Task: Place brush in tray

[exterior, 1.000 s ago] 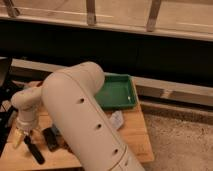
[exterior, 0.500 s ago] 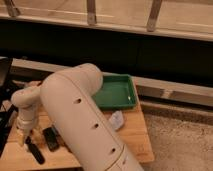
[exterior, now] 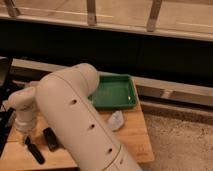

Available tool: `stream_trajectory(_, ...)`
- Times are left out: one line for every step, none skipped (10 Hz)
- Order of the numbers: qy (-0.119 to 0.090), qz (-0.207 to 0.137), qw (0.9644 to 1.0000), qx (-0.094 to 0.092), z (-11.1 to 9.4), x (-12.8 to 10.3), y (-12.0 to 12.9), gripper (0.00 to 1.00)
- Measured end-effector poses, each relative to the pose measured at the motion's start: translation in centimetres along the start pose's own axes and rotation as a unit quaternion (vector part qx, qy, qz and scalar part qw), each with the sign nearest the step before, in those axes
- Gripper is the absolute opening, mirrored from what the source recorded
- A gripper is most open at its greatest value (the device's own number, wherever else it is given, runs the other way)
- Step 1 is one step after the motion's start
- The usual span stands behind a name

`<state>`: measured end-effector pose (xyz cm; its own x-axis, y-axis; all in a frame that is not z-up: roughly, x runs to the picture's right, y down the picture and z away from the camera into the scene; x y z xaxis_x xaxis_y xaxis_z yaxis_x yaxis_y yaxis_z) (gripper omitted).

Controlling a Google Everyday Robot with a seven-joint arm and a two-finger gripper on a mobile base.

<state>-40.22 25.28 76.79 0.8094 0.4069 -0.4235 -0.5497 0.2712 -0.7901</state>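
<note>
The brush [exterior: 34, 150], slim and black, is lying flat near the front-left corner of the wooden bench [exterior: 135, 136], slanting toward the front edge. The gripper [exterior: 23, 136] is hanging right at its upper end; whether it is gripping, I cannot tell. A short dark block [exterior: 50, 139] is sitting just beside the brush. The green tray [exterior: 114, 95] is resting at the back-right corner, well apart, with a crumpled white scrap [exterior: 116, 120] lying in front of it.

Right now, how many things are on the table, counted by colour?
Green: 1, the tray
Black: 2, the brush and a block
Pale: 1, a crumpled thing
Total: 4
The pincer is at the table's left end, right by the brush.
</note>
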Motion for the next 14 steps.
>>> stream_trajectory(-0.004,-0.003,0.9999,0.011,-0.6,0.1,-0.4,0.0)
stream_trajectory(-0.015,0.0,0.9997,0.02,-2.0,0.0,-0.6,0.0)
stream_trajectory(-0.026,-0.001,0.9992,0.031,-3.6,-0.1,-0.4,0.0)
stream_trajectory(-0.04,-0.004,0.9983,0.042,-5.6,-0.2,0.0,0.0)
stream_trajectory(-0.061,-0.007,0.9967,0.053,-8.2,-0.3,0.1,0.0)
stream_trajectory(-0.076,-0.007,0.9952,0.061,-9.9,-0.3,-0.2,0.0)
stream_trajectory(-0.098,-0.007,0.9927,0.07,-12.1,-0.3,-0.8,0.0)
stream_trajectory(-0.117,-0.005,0.9901,0.077,-13.9,-0.3,-1.5,0.0)
stream_trajectory(-0.144,0.002,0.9861,0.083,-16.1,-0.1,-2.8,0.0)
stream_trajectory(-0.173,0.016,0.9809,0.087,-18.6,0.6,-4.6,0.0)
stream_trajectory(-0.191,0.028,0.9773,0.088,-20.1,1.2,-5.9,0.0)
stream_trajectory(-0.214,0.048,0.9718,0.087,-22.1,2.2,-7.8,0.0)
stream_trajectory(-0.243,0.07,0.9637,0.086,-24.5,3.8,-10.3,0.0)
stream_trajectory(-0.262,0.087,0.9574,0.086,-26.1,5.1,-11.9,0.0)
